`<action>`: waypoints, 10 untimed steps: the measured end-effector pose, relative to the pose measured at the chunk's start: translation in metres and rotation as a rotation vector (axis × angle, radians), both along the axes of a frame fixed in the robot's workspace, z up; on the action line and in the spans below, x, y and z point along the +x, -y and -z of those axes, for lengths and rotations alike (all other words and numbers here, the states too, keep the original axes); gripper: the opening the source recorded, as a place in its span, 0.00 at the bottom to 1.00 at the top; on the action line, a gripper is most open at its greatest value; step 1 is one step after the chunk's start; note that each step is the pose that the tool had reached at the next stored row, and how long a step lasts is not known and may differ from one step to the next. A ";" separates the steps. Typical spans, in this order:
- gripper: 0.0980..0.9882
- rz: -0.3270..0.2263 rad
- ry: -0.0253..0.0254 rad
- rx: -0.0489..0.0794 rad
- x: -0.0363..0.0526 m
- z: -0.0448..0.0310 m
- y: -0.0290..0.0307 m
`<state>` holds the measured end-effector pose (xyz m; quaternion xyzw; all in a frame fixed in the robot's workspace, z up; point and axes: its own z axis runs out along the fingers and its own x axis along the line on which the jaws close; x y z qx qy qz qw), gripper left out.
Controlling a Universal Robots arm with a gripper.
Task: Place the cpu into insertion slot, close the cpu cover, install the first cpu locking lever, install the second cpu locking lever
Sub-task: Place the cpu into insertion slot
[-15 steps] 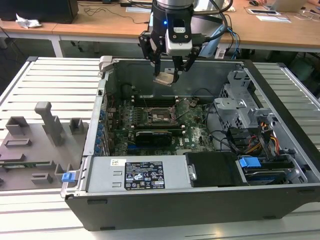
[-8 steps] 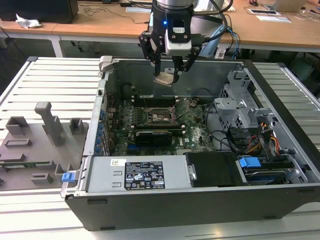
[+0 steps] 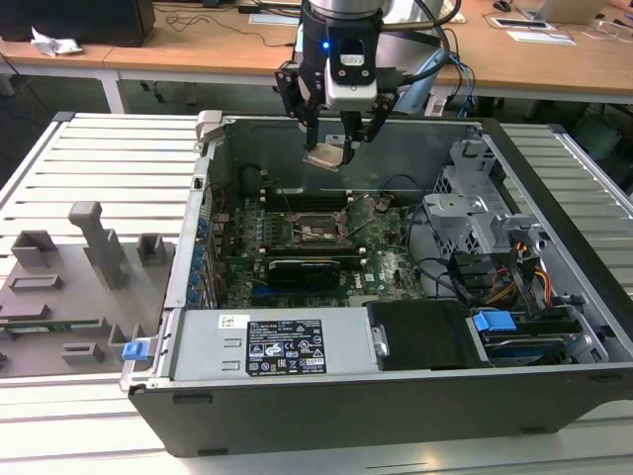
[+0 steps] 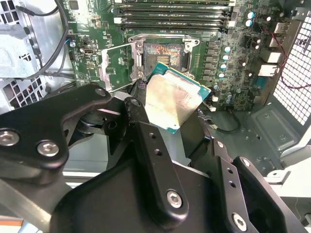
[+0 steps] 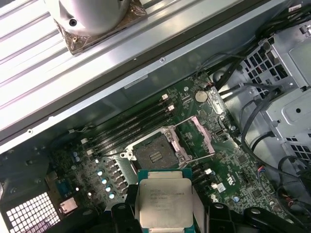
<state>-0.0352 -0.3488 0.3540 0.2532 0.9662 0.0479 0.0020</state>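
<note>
On a slatted desk (image 3: 99,158), an open computer case (image 3: 415,396): the cpu (image 3: 328,156) held over the insertion slot (image 3: 321,230).
The hand (image 3: 334,146) pinches it by opposite edges, slightly tilted, apart from the slot; the cpu cover (image 5: 201,136) seems swung aside, likely to leave the slot bare.

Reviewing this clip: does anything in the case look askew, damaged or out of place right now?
Only the cpu: held in the jaws above the empty insertion slot, it sits tilted rather than level in the exterior view. The cpu cover is swung open; nothing looks damaged.
</note>
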 end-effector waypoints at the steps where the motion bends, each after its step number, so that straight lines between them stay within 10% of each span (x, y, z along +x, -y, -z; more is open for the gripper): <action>1: 0.48 0.003 0.0000 0.000 0.0000 0.0001 0.0000; 10: 0.48 0.032 0.0000 0.000 0.0000 0.0006 0.0000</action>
